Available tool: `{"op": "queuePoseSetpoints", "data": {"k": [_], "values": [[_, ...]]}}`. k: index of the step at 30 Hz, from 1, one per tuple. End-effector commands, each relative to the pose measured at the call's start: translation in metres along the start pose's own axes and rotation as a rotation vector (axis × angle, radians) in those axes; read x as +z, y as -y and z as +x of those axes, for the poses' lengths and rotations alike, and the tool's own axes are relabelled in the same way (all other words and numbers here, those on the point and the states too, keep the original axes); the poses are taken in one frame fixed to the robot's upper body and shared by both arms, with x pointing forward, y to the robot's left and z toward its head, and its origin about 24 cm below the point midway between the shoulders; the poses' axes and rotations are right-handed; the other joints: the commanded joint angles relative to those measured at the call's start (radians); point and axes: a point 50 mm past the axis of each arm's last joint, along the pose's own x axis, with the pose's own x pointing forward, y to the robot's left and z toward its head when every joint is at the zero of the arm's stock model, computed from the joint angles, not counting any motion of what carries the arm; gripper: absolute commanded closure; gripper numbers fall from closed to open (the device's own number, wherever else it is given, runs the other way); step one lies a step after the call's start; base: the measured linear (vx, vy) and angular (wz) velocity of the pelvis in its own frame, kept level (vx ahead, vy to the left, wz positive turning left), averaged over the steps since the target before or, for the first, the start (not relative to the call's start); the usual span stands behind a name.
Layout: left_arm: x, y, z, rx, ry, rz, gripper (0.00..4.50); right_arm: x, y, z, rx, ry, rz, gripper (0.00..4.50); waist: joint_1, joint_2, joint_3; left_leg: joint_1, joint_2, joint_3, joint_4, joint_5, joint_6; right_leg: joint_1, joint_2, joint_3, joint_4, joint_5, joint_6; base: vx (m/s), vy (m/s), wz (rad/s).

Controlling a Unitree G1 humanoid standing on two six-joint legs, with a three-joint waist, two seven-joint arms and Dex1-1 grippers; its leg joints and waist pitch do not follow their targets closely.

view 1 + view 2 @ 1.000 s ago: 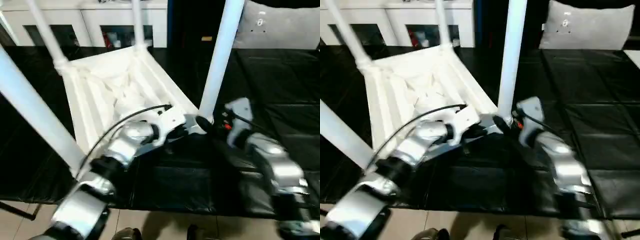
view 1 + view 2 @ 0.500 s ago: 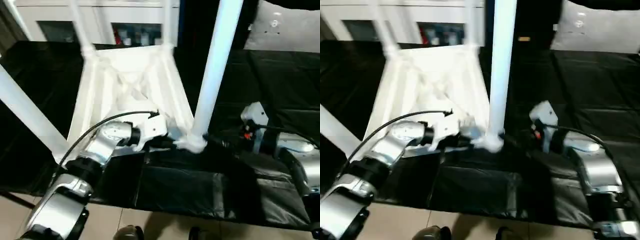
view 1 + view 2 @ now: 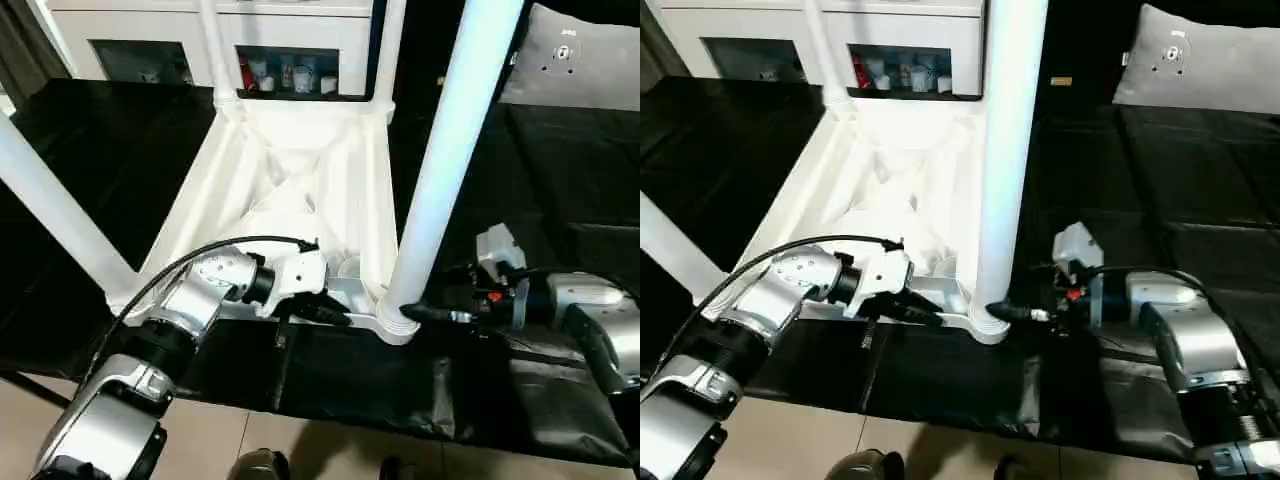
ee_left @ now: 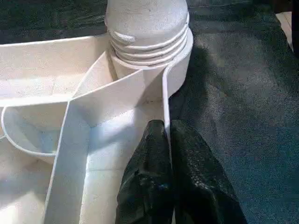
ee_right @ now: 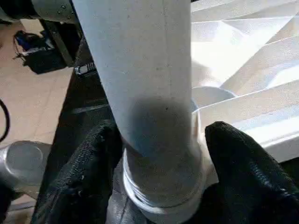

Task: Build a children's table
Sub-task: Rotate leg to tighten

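The children's table (image 3: 300, 190) lies upside down on the black worktable (image 3: 560, 180) with its white legs pointing up. My left gripper (image 4: 167, 135) is shut on the thin rim wall of the top, right beside the near right corner socket (image 4: 149, 51). The near right leg (image 3: 450, 160) stands in that socket. My right gripper (image 5: 161, 135) reaches in from the right at the leg's base, with one black finger (image 5: 79, 182) on each side, close against the collar. The near left leg (image 3: 60, 210) and the two far legs (image 3: 212, 50) are also standing.
A white cabinet (image 3: 290, 40) with glass fronts runs along the back. A grey pad (image 3: 580, 60) lies at the back right of the worktable. The worktable's front edge and tan floor (image 3: 300, 450) are just below my arms.
The view has shifted and the table now sits squarer to me. My right gripper's fingers have drawn in around the leg's base. The left gripper keeps its hold on the rim.
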Motion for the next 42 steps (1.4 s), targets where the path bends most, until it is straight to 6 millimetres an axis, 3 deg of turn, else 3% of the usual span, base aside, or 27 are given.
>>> {"op": "queuePoseSetpoints", "data": {"k": [1,10,16,17,19,22,25,27,28,29,30,31,32,33,34,35,36,37,38,39,40,41,42], "values": [[0.011,0.002,0.006,-0.054,0.021,0.068,4.5,0.002,-0.001,0.003,0.029,0.007,0.002,1.73,-0.003,-0.022,-0.075,0.019,0.059,-0.022,-0.069,-0.228,0.093,0.055,-0.062,0.038,-0.06,-0.387,-0.203,0.0,0.0,0.0],[0.009,0.003,0.005,-0.058,0.013,0.062,4.5,-0.001,-0.003,0.006,0.059,0.006,0.023,2.44,-0.002,-0.023,-0.076,0.018,0.058,-0.021,-0.066,-0.208,0.1,0.056,-0.061,0.039,-0.057,-0.36,-0.209,0.0,0.0,0.0],[0.007,-0.002,0.009,0.018,0.032,-0.016,4.5,-0.005,-0.011,0.014,0.07,0.027,0.055,2.55,-0.001,-0.024,-0.074,0.019,0.057,-0.021,-0.067,-0.21,0.097,0.056,-0.061,0.039,-0.058,-0.374,-0.206,0.0,0.0,0.0],[0.009,-0.006,0.011,0.068,0.049,-0.053,4.5,-0.007,-0.012,0.021,0.023,0.024,0.064,2.56,-0.001,-0.019,-0.074,0.02,0.058,-0.021,-0.068,-0.221,0.095,0.054,-0.061,0.039,-0.061,-0.394,-0.202,0.0,0.0,0.0],[0.01,-0.008,0.014,0.094,0.064,-0.068,4.5,-0.009,-0.011,0.025,-0.025,0.015,0.068,2.57,-0.004,-0.023,-0.071,0.019,0.056,-0.024,-0.072,-0.24,0.081,0.057,-0.06,0.037,-0.064,-0.427,-0.19,0.0,0.0,0.0],[0.013,-0.013,0.021,0.161,0.066,-0.126,4.5,-0.01,-0.008,0.036,-0.137,0.031,0.067,2.57,-0.017,-0.021,-0.062,0.028,0.052,-0.027,-0.075,-0.315,0.043,0.047,-0.063,0.034,-0.081,-0.551,-0.155,0.0,0.0,0.0],[0.016,-0.021,0.037,0.272,0.047,-0.178,4.5,-0.007,0.001,0.055,-0.325,0.069,0.097,2.58,-0.045,-0.018,-0.053,0.031,0.042,-0.036,-0.077,-0.392,0.017,0.043,-0.059,0.019,-0.103,-0.696,-0.088,0.0,0.0,0.0],[0.019,-0.025,0.042,0.326,0.049,-0.195,4.5,-0.007,0.005,0.061,-0.409,0.069,0.128,2.59,-0.069,-0.02,-0.052,0.045,0.034,-0.043,-0.071,-0.462,0.008,0.042,-0.058,-0.004,-0.129,-0.782,-0.032,0.0,0.0,0.0],[0.025,-0.03,0.048,0.382,0.054,-0.21,4.5,-0.007,0.01,0.066,-0.499,0.066,0.168,2.59,-0.075,-0.016,-0.05,0.046,0.034,-0.044,-0.071,-0.467,0.01,0.044,-0.057,-0.01,-0.134,-0.786,-0.025,0.0,0.0,0.0],[0.025,-0.03,0.048,0.382,0.054,-0.21,4.5,-0.007,0.01,0.066,-0.499,0.066,0.168,2.59,-0.089,-0.005,-0.046,0.05,0.038,-0.05,-0.076,-0.504,0.007,0.047,-0.052,-0.03,-0.144,-0.775,-0.019,0.0,0.0,0.0],[0.028,-0.033,0.051,0.415,0.055,-0.22,4.5,-0.007,0.012,0.069,-0.55,0.062,0.193,2.59,-0.104,0.003,-0.046,0.05,0.048,-0.064,-0.084,-0.567,-0.002,0.062,-0.05,-0.05,-0.148,-0.738,-0.003,0.0,0.0,0.0],[0.03,-0.035,0.053,0.436,0.054,-0.227,4.5,-0.007,0.013,0.071,-0.581,0.059,0.208,2.59,-0.107,0.01,-0.045,0.048,0.056,-0.071,-0.093,-0.609,-0.009,0.072,-0.048,-0.057,-0.142,-0.705,-0.002,0.0,0.0,0.0],[0.036,-0.038,0.058,0.469,0.046,-0.231,4.5,-0.009,0.017,0.075,-0.652,0.027,0.215,2.59,-0.116,0.021,-0.041,0.038,0.083,-0.086,-0.127,-0.725,-0.022,0.094,-0.04,-0.057,-0.104,-0.588,-0.013,0.0,0.0,0.0],[0.04,-0.04,0.062,0.49,0.039,-0.233,4.5,-0.011,0.02,0.077,-0.7,0.003,0.216,2.59,-0.105,0.026,-0.037,0.021,0.117,-0.09,-0.178,-0.832,-0.044,0.115,-0.034,-0.027,-0.002,-0.411,-0.05,0.0,0.0,0.0],[0.04,-0.04,0.062,0.49,0.039,-0.233,4.5,-0.011,0.02,0.077,-0.7,0.003,0.216,2.59,-0.093,0.026,-0.034,0.018,0.124,-0.079,-0.202,-0.865,-0.056,0.111,-0.029,-0.013,0.041,-0.331,-0.071,-0.064,-0.002,0.08],[0.043,-0.042,0.066,0.518,0.035,-0.241,4.5,-0.011,0.023,0.079,-0.744,-0.007,0.213,2.59,-0.083,0.01,-0.032,0.051,0.084,-0.045,-0.183,-0.849,-0.07,0.074,-0.027,0.006,-0.001,-0.409,-0.083,0.0,0.0,0.0],[0.046,-0.044,0.068,0.54,0.029,-0.24,4.5,-0.01,0.025,0.081,-0.77,0.008,0.224,2.25,-0.099,-0.027,-0.03,0.089,0.034,-0.034,-0.112,-0.766,-0.057,0.028,-0.036,0.003,-0.092,-0.617,-0.049,0.0,0.0,0.0],[0.046,-0.044,0.068,0.54,0.029,-0.24,4.5,-0.01,0.025,0.081,-0.77,0.008,0.224,1.91,-0.104,-0.055,-0.018,0.172,-0.057,-0.009,0.091,-0.433,-0.009,-0.069,-0.073,-0.057,-0.246,-1.078,0.066,0.066,-0.047,-0.02],[0.047,-0.045,0.069,0.556,0.025,-0.232,4.5,-0.007,0.026,0.082,-0.771,0.035,0.222,1.91,-0.113,-0.041,-0.022,0.091,-0.037,-0.032,0.066,-0.286,0.031,0.042,-0.131,-0.071,-0.227,-1.099,0.103,0.087,0.03,-0.38],[0.047,-0.045,0.068,0.561,0.025,-0.233,4.5,-0.005,0.026,0.081,-0.758,0.061,0.213,1.84,-0.115,0.015,-0.036,0.061,0.026,-0.059,-0.004,-0.388,0.028,0.105,-0.096,-0.147,-0.201,-0.899,0.15,0.087,0.03,-0.38],[0.047,-0.045,0.068,0.562,0.025,-0.233,4.5,-0.003,0.026,0.081,-0.745,0.08,0.204,1.69,-0.128,0.03,-0.03,0.012,0.084,-0.096,-0.06,-0.536,0.025,0.144,-0.079,-0.127,-0.092,-0.715,0.126,0.099,0.089,-0.39],[0.046,-0.045,0.067,0.563,0.024,-0.233,4.5,-0.002,0.026,0.079,-0.74,0.085,0.192,1.54,-0.091,0.073,-0.04,-0.015,0.103,-0.103,-0.155,-0.798,-0.037,0.156,-0.042,-0.068,0.066,-0.243,-0.013,0.0,0.0,0.0],[0.046,-0.045,0.067,0.563,0.024,-0.233,4.5,-0.002,0.026,0.079,-0.74,0.085,0.191,1.54,-0.089,0.065,-0.03,0.025,0.098,-0.079,-0.18,-0.864,-0.044,0.101,-0.018,-0.051,0.079,-0.151,-0.032,0.0,0.0,0.0]]}}
